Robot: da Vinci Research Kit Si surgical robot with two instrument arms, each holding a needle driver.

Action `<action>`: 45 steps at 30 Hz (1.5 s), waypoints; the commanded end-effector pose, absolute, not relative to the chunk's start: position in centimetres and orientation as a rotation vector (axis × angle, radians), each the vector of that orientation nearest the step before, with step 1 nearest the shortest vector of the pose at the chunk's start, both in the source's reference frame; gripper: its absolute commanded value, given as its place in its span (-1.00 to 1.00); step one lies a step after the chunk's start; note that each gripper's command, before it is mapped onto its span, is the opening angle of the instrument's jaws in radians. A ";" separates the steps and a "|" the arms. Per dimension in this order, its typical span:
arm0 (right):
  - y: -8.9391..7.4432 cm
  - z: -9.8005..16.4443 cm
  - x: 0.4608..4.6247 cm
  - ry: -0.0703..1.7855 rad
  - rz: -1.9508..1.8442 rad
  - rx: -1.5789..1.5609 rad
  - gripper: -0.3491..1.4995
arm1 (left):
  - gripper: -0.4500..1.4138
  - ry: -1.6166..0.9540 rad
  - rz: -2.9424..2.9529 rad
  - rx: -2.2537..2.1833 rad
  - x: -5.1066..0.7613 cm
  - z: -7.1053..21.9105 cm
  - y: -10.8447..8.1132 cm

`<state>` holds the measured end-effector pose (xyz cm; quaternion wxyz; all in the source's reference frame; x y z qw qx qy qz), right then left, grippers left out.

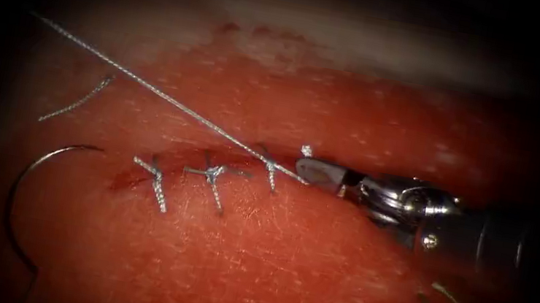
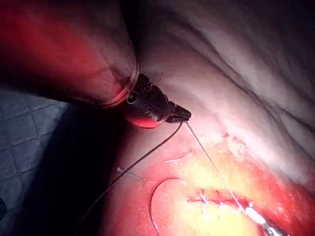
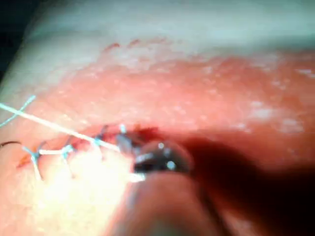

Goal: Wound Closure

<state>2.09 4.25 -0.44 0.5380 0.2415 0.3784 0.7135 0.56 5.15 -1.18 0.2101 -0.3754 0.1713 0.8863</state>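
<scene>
Holding the thread (image 1: 168, 99) taut, we have both tools on the same strand. Our right tool (image 1: 314, 172) comes in from the right with its jaws clamped on the thread at the cut (image 1: 239, 157), beside the third stitch (image 1: 270, 174). Our left tool (image 2: 180, 114) has its jaws closed on the far end of the strand, seen in the left wrist view, well off to the left of the cut. Neither tool holds the curved needle (image 1: 27, 183); it lies free on the tissue (image 1: 280, 264) left of the cut, not in it, near a loose cut thread end (image 1: 75, 102). Two more stitches (image 1: 213, 177) cross the cut further left. Our worry: with the strand this tight, too hard a pull could tear the tissue edge or snap the thread, and the trailing thread could drag the loose needle.
</scene>
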 end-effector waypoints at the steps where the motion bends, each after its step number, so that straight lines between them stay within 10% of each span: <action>1: 4.2 -0.4 2.07 0.894 1.700 0.545 -1.00 | -0.89 0.482 2.467 -1.033 0.58 -1.0 5.1; 26: 4.1 -0.4 1.91 0.769 1.569 0.361 -1.00 | -0.89 0.511 2.507 -0.926 1.22 -0.5 4.7; 38: 4.1 -0.7 1.99 1.040 1.397 0.322 -1.00 | -0.89 0.433 2.463 -1.037 0.44 -1.0 4.9; 39: 4.1 -0.8 1.96 1.066 1.328 0.290 -0.36 | -0.89 0.438 2.445 -1.061 0.35 -1.1 4.9; 45: 4.2 -1.2 1.86 1.060 1.069 0.147 0.73 | -0.89 0.442 2.384 -1.154 0.15 -1.5 5.1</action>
